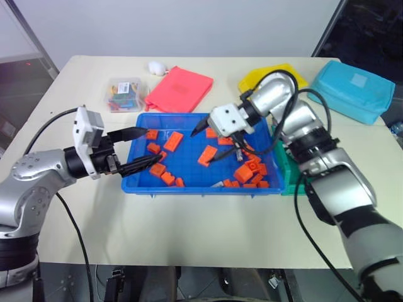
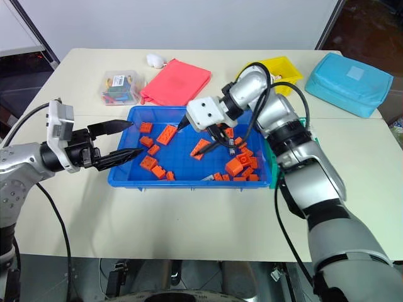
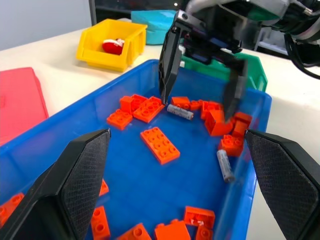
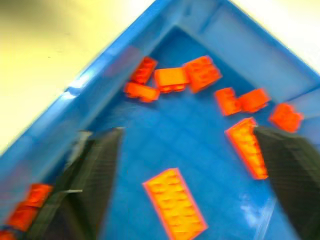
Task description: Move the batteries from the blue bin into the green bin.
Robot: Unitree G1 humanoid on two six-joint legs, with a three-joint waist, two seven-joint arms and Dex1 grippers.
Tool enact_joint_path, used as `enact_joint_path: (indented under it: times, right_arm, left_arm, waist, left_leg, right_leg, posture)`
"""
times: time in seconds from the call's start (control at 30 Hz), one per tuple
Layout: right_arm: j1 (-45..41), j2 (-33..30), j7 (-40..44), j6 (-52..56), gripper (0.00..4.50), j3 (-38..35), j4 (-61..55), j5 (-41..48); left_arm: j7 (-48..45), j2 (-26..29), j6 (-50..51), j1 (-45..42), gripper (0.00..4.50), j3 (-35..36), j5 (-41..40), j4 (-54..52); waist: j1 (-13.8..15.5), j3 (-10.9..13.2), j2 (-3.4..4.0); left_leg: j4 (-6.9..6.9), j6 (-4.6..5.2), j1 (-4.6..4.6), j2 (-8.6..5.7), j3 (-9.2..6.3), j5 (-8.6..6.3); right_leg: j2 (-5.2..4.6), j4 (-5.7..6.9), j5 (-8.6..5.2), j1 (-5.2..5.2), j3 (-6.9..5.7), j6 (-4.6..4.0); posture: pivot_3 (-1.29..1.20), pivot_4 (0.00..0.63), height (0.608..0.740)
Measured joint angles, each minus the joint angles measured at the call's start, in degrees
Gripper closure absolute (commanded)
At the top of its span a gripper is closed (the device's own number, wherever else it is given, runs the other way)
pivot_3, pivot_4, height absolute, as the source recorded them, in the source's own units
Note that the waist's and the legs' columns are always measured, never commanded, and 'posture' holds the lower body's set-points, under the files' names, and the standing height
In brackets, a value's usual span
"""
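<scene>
Two batteries (image 3: pixel 180 112) remain among orange bricks (image 3: pixel 160 145) in the blue bin (image 1: pixel 141 184); transfer incomplete. Green bin (image 3: pixel 257 75) contents cannot be judged. Right end effector (image 3: pixel 200 95) hovers above them, fingers apart, empty. Left end effector (image 1: pixel 135 151) likewise spread, empty.

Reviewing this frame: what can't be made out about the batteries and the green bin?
- Teal-green plastic bin: its inside is hidden by the right arm in both eye views and by the right hand in the left wrist view.
- Small silver cylindrical batteries: the total count is unclear, since orange toy bricks may cover others.
</scene>
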Motion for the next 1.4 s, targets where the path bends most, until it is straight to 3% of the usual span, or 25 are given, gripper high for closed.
enact_joint_path:
  times: [0.37,0.67,1.1,1.4]
  right_arm:
    - [6.45,1.08,-1.79,1.03,0.03,0.29,-5.56,-1.65]
    - [6.35,4.69,-2.97,-4.26,0.03,0.59,1.44,-5.27]
    - [5.28,4.25,-0.78,-16.92,0.03,2.89,7.04,-10.06]
    - [4.11,5.57,-4.55,-22.94,0.03,4.27,11.62,-14.07]
  left_arm:
    - [0.18,1.14,1.37,-0.03,0.0,0.04,-0.74,-3.25]
    - [2.25,0.95,1.43,0.99,0.0,0.08,-1.25,-4.03]
    - [4.83,0.6,2.05,2.49,0.0,0.41,-2.44,-5.59]
    - [5.82,-0.04,2.0,2.5,0.0,0.7,-2.45,-5.6]
  waist:
    - [-0.27,0.0,0.0]
    - [-0.26,0.0,0.0]
    - [-0.26,0.0,0.0]
    - [-0.32,-0.01,-0.02]
  left_leg:
    - [-0.03,0.0,0.0,0.1,0.02,0.0]
    - [-0.03,0.0,0.0,0.1,0.01,0.0]
    - [-0.04,0.0,0.01,0.1,0.0,0.0]
    - [-0.03,0.0,0.05,0.1,0.01,0.0]
  right_leg:
    - [0.13,0.03,0.0,-0.07,0.01,-0.01]
    - [0.14,0.03,0.0,-0.07,0.01,-0.01]
    - [0.14,0.03,0.0,-0.07,0.01,-0.01]
    - [0.14,0.02,0.0,-0.03,0.01,-0.01]
  posture:
    - [0.0,0.15,0.74]
    - [0.0,0.15,0.74]
    - [0.0,0.15,0.74]
    - [0.0,0.15,0.74]
